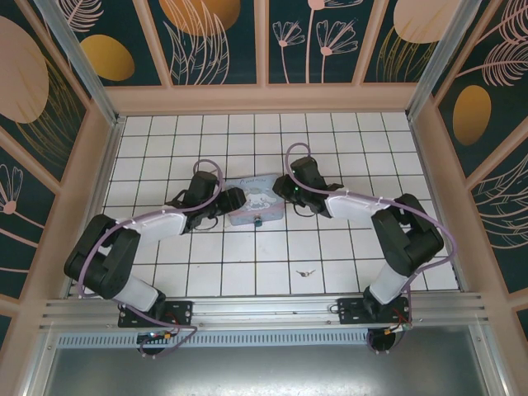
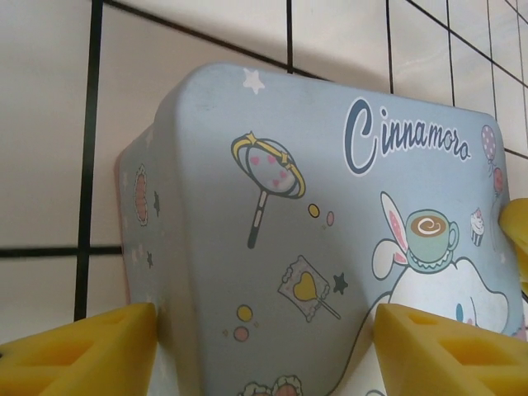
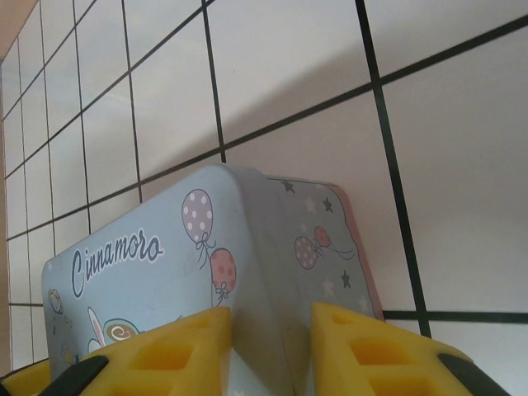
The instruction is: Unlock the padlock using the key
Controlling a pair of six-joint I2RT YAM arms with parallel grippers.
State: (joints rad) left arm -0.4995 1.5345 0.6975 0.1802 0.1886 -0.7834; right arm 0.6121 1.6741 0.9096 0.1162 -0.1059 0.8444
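Two arm bases sit bolted at the near edge of the white-tiled bench (image 1: 371, 140), and both arms reach inward toward the middle. Closest to the bases lies the key (image 1: 305, 271), a small dark thing flat on a tile a little right of centre, with neither claw near it. Farther in, well apart from the key, the padlock (image 1: 258, 220) shows as a tiny teal spot right against the near edge of the tin box (image 1: 254, 202); whether it is open or locked is too small to tell.

The tin box is pale blue, printed with a cartoon rabbit, balloons and the word "Cinnamoro", and it rests flat on the tiles between the two claws. The left claw (image 1: 239, 199) meets its left end. In the left wrist view that claw (image 2: 266, 330) stands wide open, one yellow finger (image 2: 82, 351) just beside the tin's side wall and the other over the printed lid, not clamped across it. The right claw (image 1: 282, 195) meets the tin's right end. In the right wrist view this claw (image 3: 271, 330) is drawn narrow around the tin's corner edge, one yellow finger (image 3: 165, 355) on the lid face and the other on the end wall, now opening.

Beyond the tin lie bare tiles, then dark teal walls (image 1: 214, 41) painted with flowers.
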